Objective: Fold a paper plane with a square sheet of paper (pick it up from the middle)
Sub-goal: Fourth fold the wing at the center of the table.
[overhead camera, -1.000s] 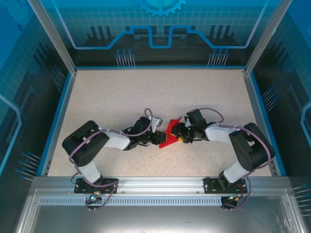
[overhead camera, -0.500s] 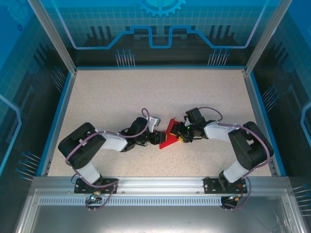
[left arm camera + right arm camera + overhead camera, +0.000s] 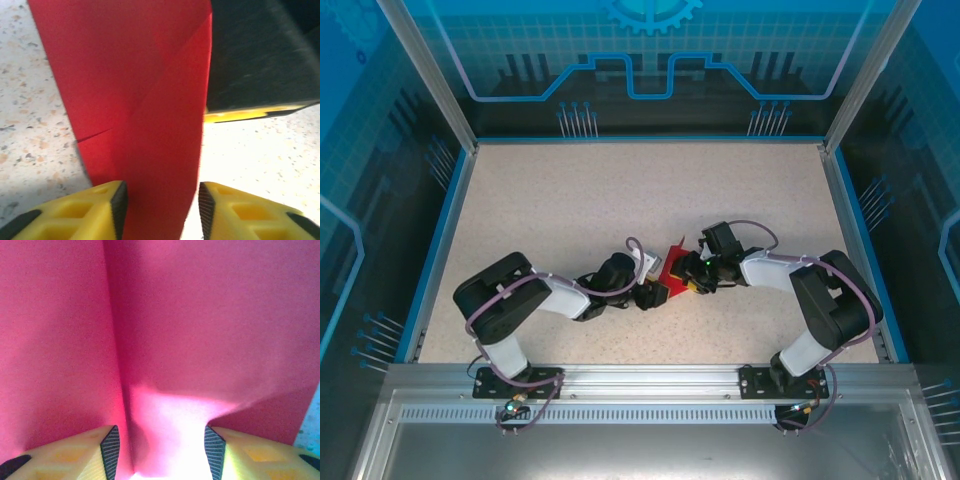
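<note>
The square sheet of paper (image 3: 672, 267) is bright red and folded, with a diagonal crease, and lies mid-table between both arms. My left gripper (image 3: 653, 291) comes at its near end from the left. In the left wrist view the folded strip (image 3: 150, 100) runs between the yellow fingers; the left pad (image 3: 120, 205) is against it and a thin gap shows at the right pad, so the left gripper (image 3: 160, 192) is open. My right gripper (image 3: 690, 275) is at the paper's right edge. In the right wrist view red paper (image 3: 200, 315) with a crease lies between the apart jaws of that gripper (image 3: 162, 437).
The speckled beige table (image 3: 570, 200) is ringed by a blue rim and clear walls. In the left wrist view a black and yellow finger (image 3: 255, 60) of the right gripper sits against the paper's right edge, close ahead of my left fingers.
My left gripper has slid right and nearer, over the paper's near tip, which is now covered, and its jaws have shifted. The right arm has barely moved.
</note>
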You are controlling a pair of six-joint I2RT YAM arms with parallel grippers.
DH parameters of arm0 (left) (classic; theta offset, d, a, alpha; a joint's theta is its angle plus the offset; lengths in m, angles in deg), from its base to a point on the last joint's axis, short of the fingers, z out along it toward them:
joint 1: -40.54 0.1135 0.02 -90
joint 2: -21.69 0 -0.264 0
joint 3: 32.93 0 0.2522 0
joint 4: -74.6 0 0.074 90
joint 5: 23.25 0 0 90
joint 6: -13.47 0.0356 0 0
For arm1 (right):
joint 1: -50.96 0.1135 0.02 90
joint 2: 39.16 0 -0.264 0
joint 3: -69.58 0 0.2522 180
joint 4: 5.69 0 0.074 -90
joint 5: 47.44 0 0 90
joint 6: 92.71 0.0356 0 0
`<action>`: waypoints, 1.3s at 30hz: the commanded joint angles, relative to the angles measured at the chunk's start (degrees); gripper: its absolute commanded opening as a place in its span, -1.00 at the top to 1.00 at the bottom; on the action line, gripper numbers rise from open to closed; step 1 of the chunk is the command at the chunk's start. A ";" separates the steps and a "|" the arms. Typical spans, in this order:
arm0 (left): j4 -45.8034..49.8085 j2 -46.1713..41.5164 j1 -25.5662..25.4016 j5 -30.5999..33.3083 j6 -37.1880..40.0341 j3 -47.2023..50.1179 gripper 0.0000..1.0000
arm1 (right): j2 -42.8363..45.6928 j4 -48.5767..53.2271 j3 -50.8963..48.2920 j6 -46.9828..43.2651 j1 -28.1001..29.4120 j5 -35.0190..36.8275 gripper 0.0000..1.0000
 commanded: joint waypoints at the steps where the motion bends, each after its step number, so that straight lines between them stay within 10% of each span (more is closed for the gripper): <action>1: -2.50 1.20 -0.61 2.29 2.26 -0.38 0.29 | -1.34 3.67 -1.25 -0.61 -0.39 2.79 -0.05; 9: -1.31 0.29 -0.73 0.57 2.54 -0.54 0.72 | 4.08 -1.61 -2.69 -9.06 -0.75 1.82 0.15; 39: 6.41 4.21 -0.72 -7.22 -1.60 -7.30 0.71 | 2.03 -6.46 -4.62 -14.82 -3.26 -2.14 0.01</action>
